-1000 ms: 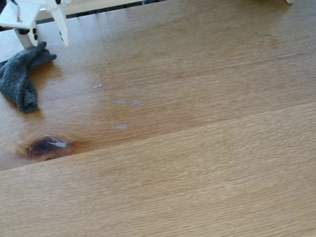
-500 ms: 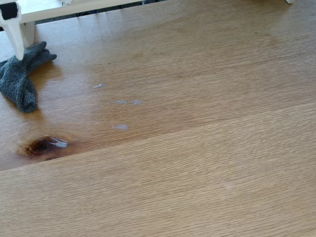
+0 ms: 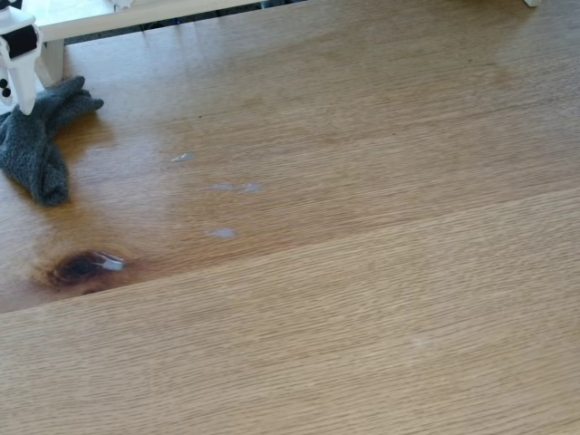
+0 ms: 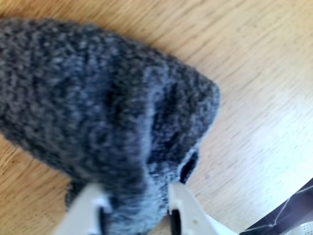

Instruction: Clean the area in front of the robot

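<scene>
Wood-grain counter (image 3: pixel 362 299) in front of your robot is lying mostly bare in the fixed view, light brown with a darker amber patch toward the left. A dark brown knot (image 3: pixel 82 266) is sitting near the left edge, and four small pale greyish smears (image 3: pixel 222 233) are showing up and to the right of it, scattered across the amber area and apart from one another. Your dark grey woolly cloth (image 3: pixel 36 145) is lying crumpled at the far left of that view, well apart from the smears. You are seeing the white fingers (image 3: pixel 20 77) coming down at the cloth's upper end, touching it at the top left corner. A white frame (image 3: pixel 136 14) is running along the top edge behind them. In the wrist view the cloth (image 4: pixel 98 117) is bulging up large and blurred, and the two white fingers (image 4: pixel 88 205) are standing at the bottom edge apart over the knit, so you are not pinching the cloth yet.
</scene>
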